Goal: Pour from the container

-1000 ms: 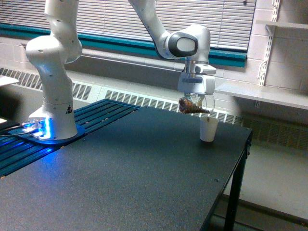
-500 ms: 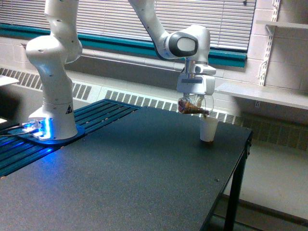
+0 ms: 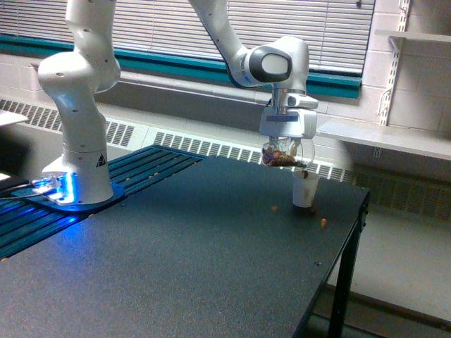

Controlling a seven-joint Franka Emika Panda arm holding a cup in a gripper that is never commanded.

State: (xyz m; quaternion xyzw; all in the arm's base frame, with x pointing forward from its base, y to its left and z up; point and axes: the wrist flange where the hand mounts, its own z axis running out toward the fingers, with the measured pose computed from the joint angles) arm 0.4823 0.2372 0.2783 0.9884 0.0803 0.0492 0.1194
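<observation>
My gripper (image 3: 285, 149) is shut on the container (image 3: 280, 156), a small clear cup with brown nut-like pieces showing through it. The container is tipped on its side, mouth toward the exterior view's right, just above the rim of a white paper cup (image 3: 305, 190) that stands on the black table (image 3: 183, 260). Two small brown pieces (image 3: 323, 222) lie on the table beside the white cup, another one (image 3: 274, 208) to its left.
The arm's white base (image 3: 77, 165) stands on a blue-lit plate at the exterior view's left. The table's back edge (image 3: 356, 218) runs close behind the white cup. A radiator and window blinds line the back wall; a white shelf (image 3: 394, 141) sits at right.
The container has tipped slightly further over the white cup. Small brown pieces have appeared on the table to either side of the white cup.
</observation>
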